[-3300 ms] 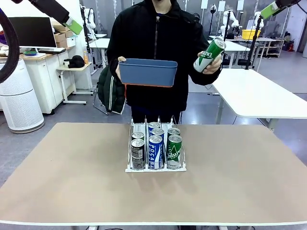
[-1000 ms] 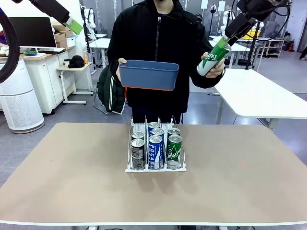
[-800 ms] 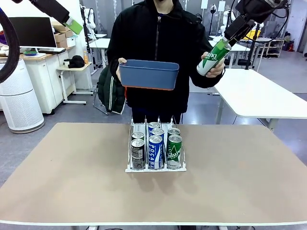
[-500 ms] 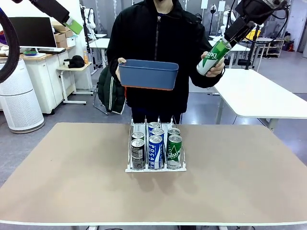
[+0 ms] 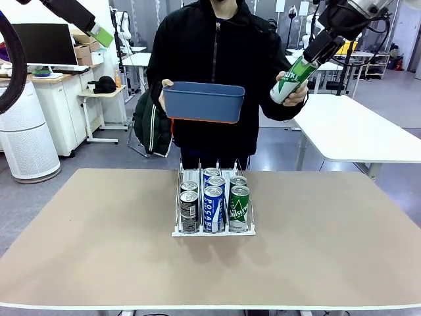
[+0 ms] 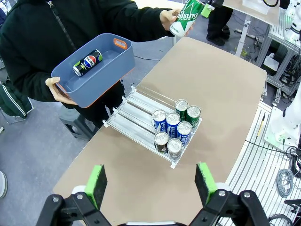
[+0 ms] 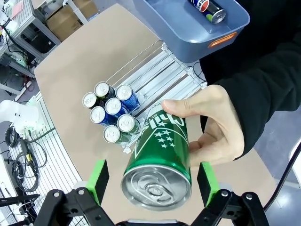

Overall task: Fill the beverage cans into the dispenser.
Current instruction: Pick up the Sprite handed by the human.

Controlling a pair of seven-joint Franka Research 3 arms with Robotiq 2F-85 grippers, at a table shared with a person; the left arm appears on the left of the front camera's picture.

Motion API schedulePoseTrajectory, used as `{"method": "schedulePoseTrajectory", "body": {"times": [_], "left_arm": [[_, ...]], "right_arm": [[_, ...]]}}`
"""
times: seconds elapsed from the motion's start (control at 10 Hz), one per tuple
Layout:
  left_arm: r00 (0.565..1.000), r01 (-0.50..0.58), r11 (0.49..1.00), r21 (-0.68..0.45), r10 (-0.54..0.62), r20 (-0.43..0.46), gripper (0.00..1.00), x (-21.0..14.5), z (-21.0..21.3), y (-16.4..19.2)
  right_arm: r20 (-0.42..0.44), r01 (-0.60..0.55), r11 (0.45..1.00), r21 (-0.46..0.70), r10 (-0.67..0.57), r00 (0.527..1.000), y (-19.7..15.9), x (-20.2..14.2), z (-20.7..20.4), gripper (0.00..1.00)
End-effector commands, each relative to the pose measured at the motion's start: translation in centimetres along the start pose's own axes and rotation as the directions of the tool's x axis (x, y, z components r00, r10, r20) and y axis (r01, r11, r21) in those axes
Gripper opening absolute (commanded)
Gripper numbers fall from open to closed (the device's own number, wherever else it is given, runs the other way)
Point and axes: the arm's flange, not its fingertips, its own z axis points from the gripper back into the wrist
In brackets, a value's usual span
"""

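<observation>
The tan worktop [image 5: 99,250] carries the white dispenser [image 5: 213,232], set a little past the middle toward the person. From my left wrist view I count seven cans [image 6: 172,121] in it: two in each outer lane and three in the middle one. All stand upright, crowded against the front lip. Behind is a workshop room with a grey floor, white tables [image 5: 355,131], a monitor [image 5: 36,43] on a desk at the left and a white cylindrical unit [image 5: 23,131] near it.

The person stands at the far edge. One hand [image 5: 164,91] holds a blue tub [image 5: 204,102] with a dark can [image 6: 88,62] lying on its side inside. The other hand [image 5: 297,92] holds a green can [image 5: 287,78] tilted, well above the worktop. My right claw [image 7: 153,172] sits at that can's silver top, pads apart on either side with a sliver of gap each way, not clamped. My left claw [image 6: 150,186] hangs high at the left side, pads wide apart.

About three seconds back the right claw was up in the corner, well clear of the green can. It has since come down to the can's top, and over the last second it has hardly shifted. The blue tub, the dispenser, its cans and the left claw are where they were.
</observation>
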Motion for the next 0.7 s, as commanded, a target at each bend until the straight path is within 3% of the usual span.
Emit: {"method": "schedulePoseTrajectory", "body": {"times": [0.0,0.6], "left_arm": [[1.0,-0.011,1.0,-0.008,0.011,0.01,1.0,0.04,0.02,-0.09],[1.0,-0.011,1.0,-0.008,0.011,0.01,1.0,0.04,0.02,-0.09]], "right_arm": [[0.001,-0.003,0.999,0.035,0.003,1.0,-0.26,0.49,0.07,1.0],[-0.007,0.005,0.999,0.049,-0.005,1.0,-0.64,0.99,-0.84,1.0]]}}
